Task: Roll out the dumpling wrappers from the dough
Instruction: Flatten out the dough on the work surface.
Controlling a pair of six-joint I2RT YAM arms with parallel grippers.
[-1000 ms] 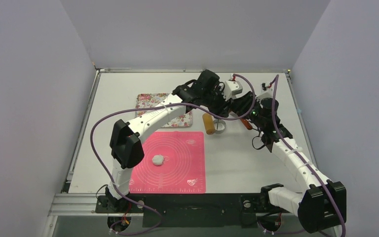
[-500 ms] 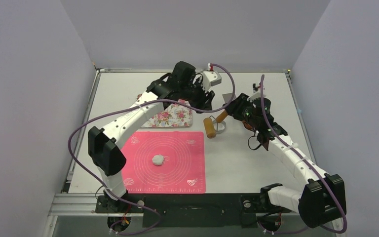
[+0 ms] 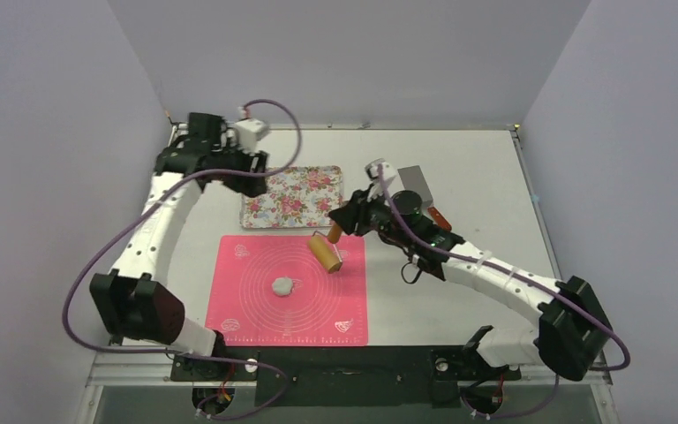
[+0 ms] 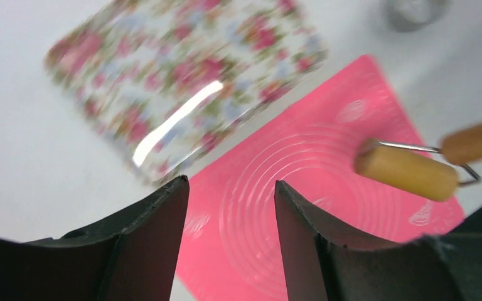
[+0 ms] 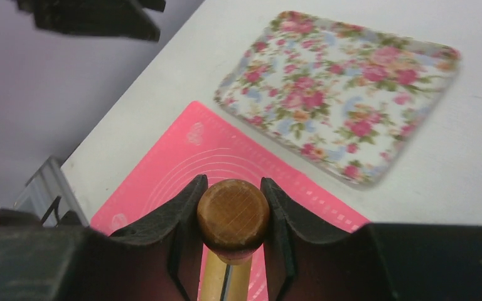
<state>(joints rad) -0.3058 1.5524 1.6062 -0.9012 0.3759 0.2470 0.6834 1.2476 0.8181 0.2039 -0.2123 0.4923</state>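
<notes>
Counter point(image 3: 459, 177), with pink mat point(image 3: 291, 309) as landmark.
Beyond mat's far edge: floral tray point(image 3: 291, 196), clear of rolling path.
Beyond mat's far left corner: left gripper point(image 4: 231, 188), jaws apart, empty.
Over mat's far right corner: rolling pin point(image 3: 325, 253), handle clamped in right gripper point(image 5: 232, 213).
At mat centre: dough point(image 3: 282, 285), unflattened lump. Likely soft, light, tacky. Better pressed with roller than grasped.

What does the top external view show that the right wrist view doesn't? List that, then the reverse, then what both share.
Top external only: the dough lump lying on the mat, and a grey flat tool towards the back of the table. Right wrist only: the round handle end, seen close up and clamped in the right gripper. Both: the floral tray, the pink mat and the rolling pin.
</notes>
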